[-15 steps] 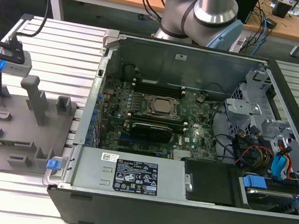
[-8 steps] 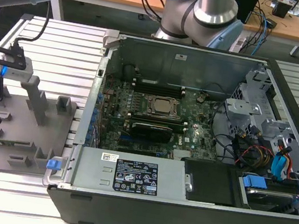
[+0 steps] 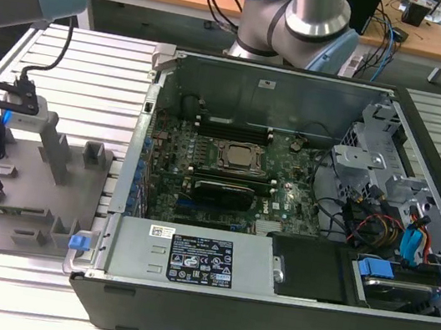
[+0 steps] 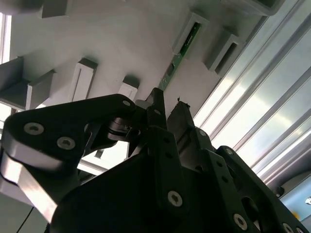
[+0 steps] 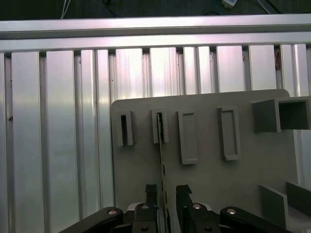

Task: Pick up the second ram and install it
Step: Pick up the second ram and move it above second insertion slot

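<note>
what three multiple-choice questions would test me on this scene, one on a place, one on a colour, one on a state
1. Where is the memory stick?
A. in a motherboard slot
B. standing in a pocket of the grey tray
C. lying flat on a wooden desk

2. What colour is the memory stick?
A. green
B. red
C. white

3. How do the jaws of the gripper stand?
A. shut on a cable
B. shut on nothing
C. open, one on each side of the stick

Answers:
1 B, its far end sits in a tray pocket in both wrist views.
2 A, its edge shows green in the second wrist view.
3 C, the first wrist view shows a gap beside the stick.
</note>
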`<state>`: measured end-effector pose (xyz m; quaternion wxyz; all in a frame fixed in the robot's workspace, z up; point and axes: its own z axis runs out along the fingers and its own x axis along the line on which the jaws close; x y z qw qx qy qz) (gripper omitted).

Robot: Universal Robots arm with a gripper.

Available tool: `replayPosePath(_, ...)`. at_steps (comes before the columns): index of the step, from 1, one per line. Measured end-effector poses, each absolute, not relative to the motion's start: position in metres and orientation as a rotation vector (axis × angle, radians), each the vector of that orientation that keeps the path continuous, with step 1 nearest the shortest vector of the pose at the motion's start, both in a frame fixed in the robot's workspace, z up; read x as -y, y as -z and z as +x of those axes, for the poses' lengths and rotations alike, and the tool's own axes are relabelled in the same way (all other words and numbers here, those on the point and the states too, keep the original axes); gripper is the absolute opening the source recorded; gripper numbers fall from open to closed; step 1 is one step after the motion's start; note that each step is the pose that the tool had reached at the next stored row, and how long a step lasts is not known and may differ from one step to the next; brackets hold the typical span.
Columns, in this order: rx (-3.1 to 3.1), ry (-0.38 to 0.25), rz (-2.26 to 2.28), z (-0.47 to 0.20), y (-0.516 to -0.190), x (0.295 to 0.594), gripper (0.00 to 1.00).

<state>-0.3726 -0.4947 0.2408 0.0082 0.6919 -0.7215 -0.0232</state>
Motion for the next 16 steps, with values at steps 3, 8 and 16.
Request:
replayPosePath(3,2.255,0.073,2.163,-0.373,-0.237,0.495,0.30)
replayPosePath(8,2.255,0.073,2.163,-0.373,-0.224,0.495,0.30)
replayPosePath(16,2.246,0.073,2.171,-0.375,-0.206,0.495,0.30)
